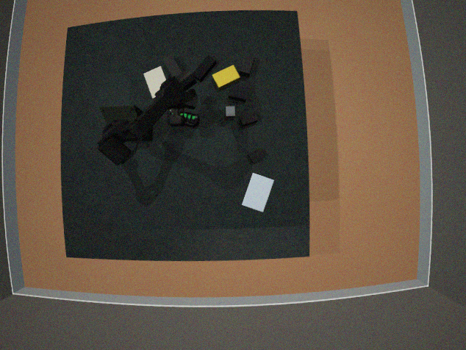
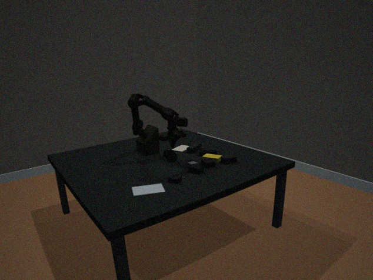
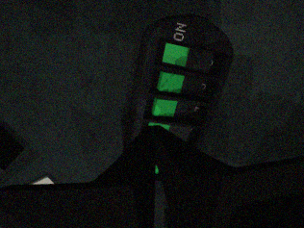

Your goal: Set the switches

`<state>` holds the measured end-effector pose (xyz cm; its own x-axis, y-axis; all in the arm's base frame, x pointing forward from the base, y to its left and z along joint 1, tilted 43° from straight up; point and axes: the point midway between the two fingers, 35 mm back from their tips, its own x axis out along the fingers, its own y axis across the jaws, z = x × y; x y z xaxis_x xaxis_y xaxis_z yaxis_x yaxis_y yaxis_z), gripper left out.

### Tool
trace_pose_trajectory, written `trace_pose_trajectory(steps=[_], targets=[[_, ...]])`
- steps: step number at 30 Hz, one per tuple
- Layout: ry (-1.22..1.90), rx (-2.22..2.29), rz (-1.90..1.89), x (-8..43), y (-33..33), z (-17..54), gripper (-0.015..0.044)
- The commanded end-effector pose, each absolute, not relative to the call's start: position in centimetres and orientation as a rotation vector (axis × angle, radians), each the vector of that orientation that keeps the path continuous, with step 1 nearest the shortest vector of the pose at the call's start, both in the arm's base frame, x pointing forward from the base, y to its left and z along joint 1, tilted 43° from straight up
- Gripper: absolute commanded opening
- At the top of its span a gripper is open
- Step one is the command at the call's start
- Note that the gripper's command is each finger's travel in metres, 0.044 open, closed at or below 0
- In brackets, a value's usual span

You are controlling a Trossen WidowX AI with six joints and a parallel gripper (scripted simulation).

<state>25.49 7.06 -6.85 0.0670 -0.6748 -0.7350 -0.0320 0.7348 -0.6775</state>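
The dark controller unit point(image 1: 192, 115) point(image 2: 170, 155) point(image 3: 197, 38) is in front of the arm's base. In the exterior view it looks tilted rather than flat, though the picture is very dark. The wrist view shows its switch face with "ON" printed at the top end and several green switch ends in a column on the left. The lower switches are hidden behind the fingers. Which ends are pressed is hard to tell. Its underside label is not in view. My gripper point(image 2: 172, 146) point(image 3: 152, 132) is shut and empty, its tips over or against the unit's lower part; contact cannot be told.
A cream card point(image 1: 153, 79) point(image 2: 180, 148) lies behind the unit. A yellow block point(image 1: 226, 76) point(image 2: 212, 156), a small grey-topped block point(image 1: 230, 111) point(image 2: 192, 162) and several dark modules point(image 1: 205, 68) point(image 1: 248, 119) lie beyond it. A white card point(image 1: 257, 192) point(image 2: 147, 189) lies farther off.
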Motion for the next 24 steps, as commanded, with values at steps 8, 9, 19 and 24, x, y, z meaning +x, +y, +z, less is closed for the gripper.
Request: trace_pose_trajectory(steps=[8,9,19,24], targets=[[1.403,-0.29,-0.471,20.0,1.5,-4.1,0.0],[1.393,-0.261,-0.464,19.4,1.1,-4.0,0.0],[1.377,-0.218,-0.454,18.6,0.1,-4.4,0.0],[1.378,-0.218,-0.454,18.7,-0.4,-5.1,0.0]])
